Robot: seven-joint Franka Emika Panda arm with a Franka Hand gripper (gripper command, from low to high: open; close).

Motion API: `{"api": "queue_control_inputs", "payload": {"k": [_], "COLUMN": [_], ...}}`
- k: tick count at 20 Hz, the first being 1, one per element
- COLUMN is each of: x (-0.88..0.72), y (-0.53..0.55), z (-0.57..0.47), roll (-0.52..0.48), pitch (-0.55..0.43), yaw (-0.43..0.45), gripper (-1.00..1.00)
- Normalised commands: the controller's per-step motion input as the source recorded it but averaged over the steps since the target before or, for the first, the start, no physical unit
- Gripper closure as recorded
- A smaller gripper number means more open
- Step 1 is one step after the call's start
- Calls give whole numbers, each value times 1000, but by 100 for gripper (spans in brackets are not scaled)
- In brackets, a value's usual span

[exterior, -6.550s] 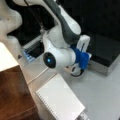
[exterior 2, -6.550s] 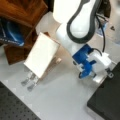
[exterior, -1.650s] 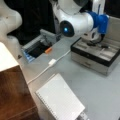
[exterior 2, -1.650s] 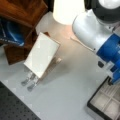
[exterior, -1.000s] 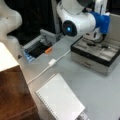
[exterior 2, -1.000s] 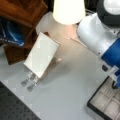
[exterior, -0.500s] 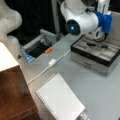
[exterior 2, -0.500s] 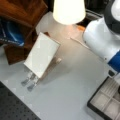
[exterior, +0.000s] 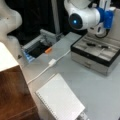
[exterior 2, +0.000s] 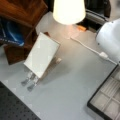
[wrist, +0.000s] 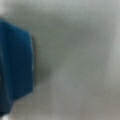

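Blue and white, the robot arm's gripper (exterior: 106, 17) hangs at a front view's top right, just above the far end of a shallow black-and-silver compartment case (exterior: 95, 53) that lies open on the pale grey table (exterior: 100, 95); its fingertips are out of sight, so whether the jaws stand wide or narrow cannot be told. Inside the case, small dark items (exterior: 91, 44) rest in the far compartments, too small to tell apart. In the wrist view a dark blue blurred shape (wrist: 15, 65) fills the left side against a plain grey surface (wrist: 80, 60). To the left of the case in a front view, a white cable with a small block adapter (exterior: 52, 62) runs across the table, and beyond it an orange object (exterior: 48, 50) lies at the edge of a grey open-topped bin (exterior: 40, 47). Nearer than the case, a white spiral-bound notepad (exterior: 60, 100) leans tilted on a stand; in a front view the same notepad (exterior 2: 41, 55) stands left of the case's corner (exterior 2: 106, 100), with a brown wooden shelf unit (exterior 2: 20, 15) behind it and a glowing cream lampshade (exterior 2: 68, 10) at the top.
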Motion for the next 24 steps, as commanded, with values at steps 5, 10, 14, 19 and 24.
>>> {"api": "queue_control_inputs", "payload": {"k": [5, 10, 14, 19, 24], "x": [-129, -207, -248, -202, -55], "y": [-18, -120, -271, -335, -361], "z": [-132, -83, -21, 31, 97], "roll": [97, 79, 31, -31, -129], "pitch": [-76, -51, -7, 51, 79], "yaw": [-111, -91, -51, 10, 115], "gripper": [-100, -100, -100, -100, -100]}}
